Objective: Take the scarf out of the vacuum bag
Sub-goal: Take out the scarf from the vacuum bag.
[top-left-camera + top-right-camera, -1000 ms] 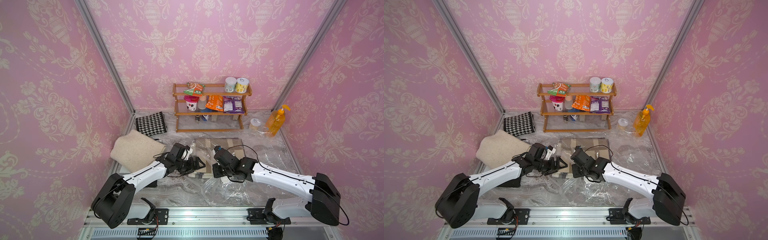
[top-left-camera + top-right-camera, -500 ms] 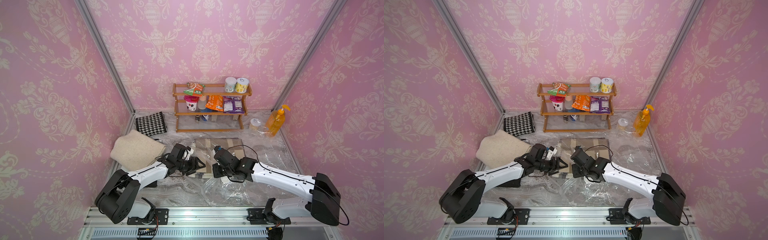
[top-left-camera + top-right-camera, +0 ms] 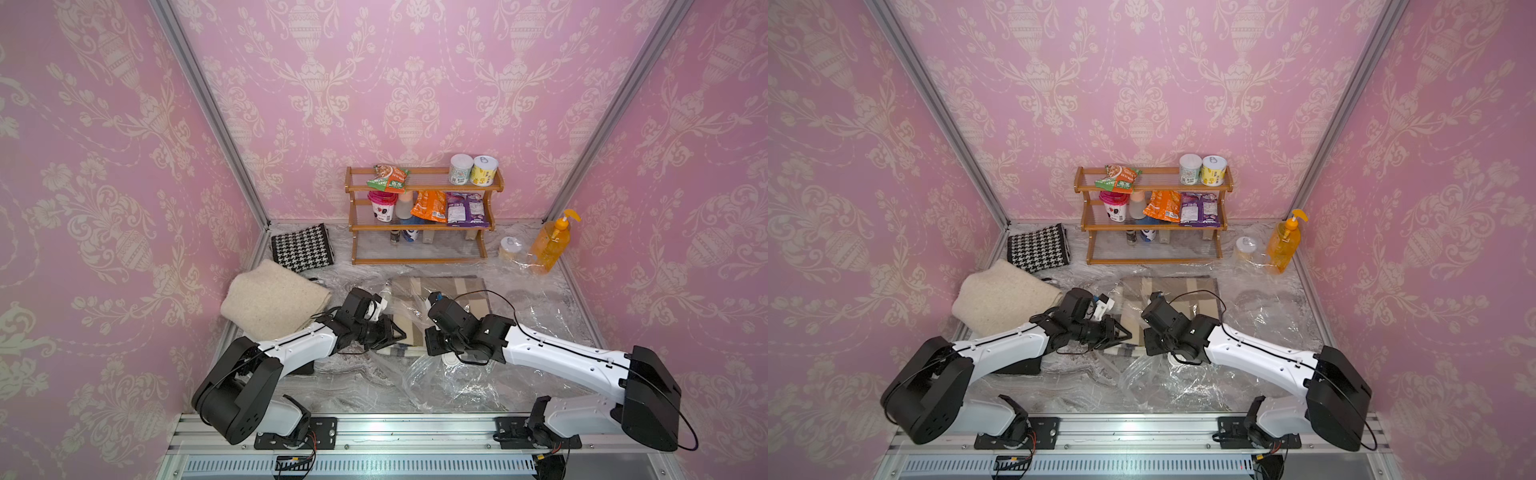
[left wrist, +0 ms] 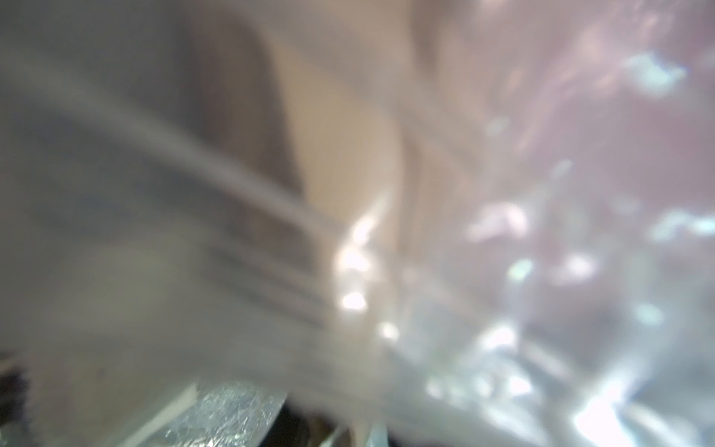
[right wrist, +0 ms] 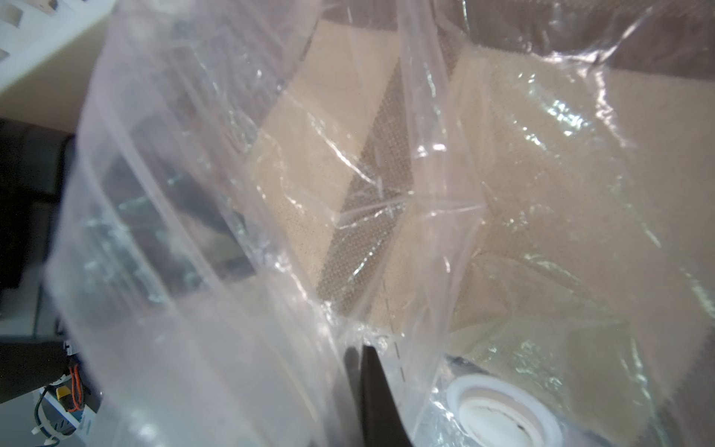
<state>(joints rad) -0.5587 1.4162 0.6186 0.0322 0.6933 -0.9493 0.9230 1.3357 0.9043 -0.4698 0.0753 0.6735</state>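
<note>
Right gripper: pressed together on a fold of bag film, just beside the valve. The film is tented up off the scarf.
Left gripper: low at the scarf's near edge, aimed in under the film. My wrist view is all blur, so I cannot tell whether the jaws are spread or pinching, or whether cloth or film is between them.
Scarf: folded plaid, flat mid-table under the clear film, between the rack and my two grippers. I can't tell whether its near edge is already clear of the plastic.
Bag, wider: crumpled and loose, spilling toward the front rail. Nothing pins it but my one pinch.
Risk, mixed grab: if the left closes on film along with cloth, a pull hauls the whole bag and the scarf stays in.
Risk, slip: the film is thin and slick, so it could slide out of the right pinch. The opening would then drop onto the left.
Risk, drag: friction of cloth on plastic may carry the bag along with the scarf.
Risk, unfolding: pulled by one corner, the scarf may open out and leave a tail inside.
Risk, crowding: my wrists are near each other, so a wide swing could knock them together.
</note>
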